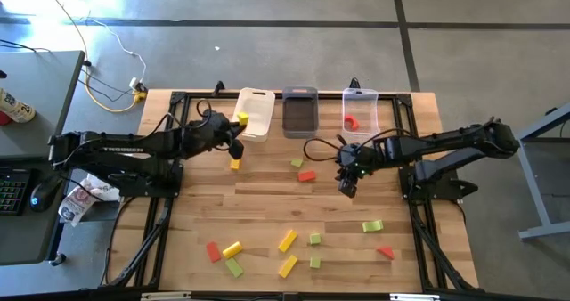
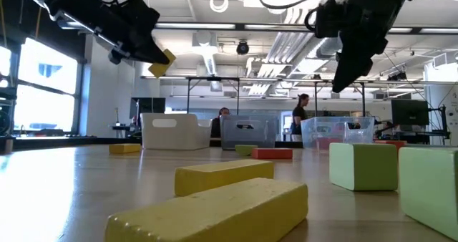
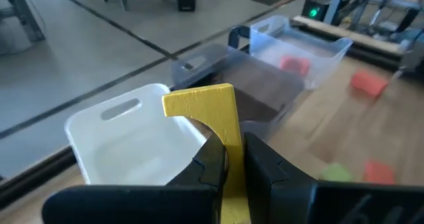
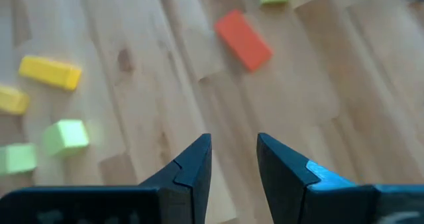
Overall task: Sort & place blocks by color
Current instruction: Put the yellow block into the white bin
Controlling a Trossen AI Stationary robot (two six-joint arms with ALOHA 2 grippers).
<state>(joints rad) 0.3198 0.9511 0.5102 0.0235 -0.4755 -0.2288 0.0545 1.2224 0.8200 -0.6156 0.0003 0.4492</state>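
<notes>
Yellow block clamped between fingers of left gripper, raised off table at near edge of white bin. Long axis roughly in line with fingers, free end pointing toward that bin. Judged rigid, light, smooth-faced; flat opposing sides best for grasp, near mid-length to prevent pivoting. Present hold on lower portion, so some swing possible on release.

Second yellow block on table just below left gripper. Red block inside clear bin; grey bin between clear and white bins.

Right gripper above mid-table, fingers slightly apart, nothing between them. Flat red block near, long axis diagonal in right wrist view; green block just beyond it.

Remaining blocks along near table edge:
- Red wedge, yellow block, green block grouped at left.
- Two yellow bars and two small green cubes at centre.
- Green block and red wedge at right.

Wedges likely to slip on sloped face; parallel sides preferred.
</notes>
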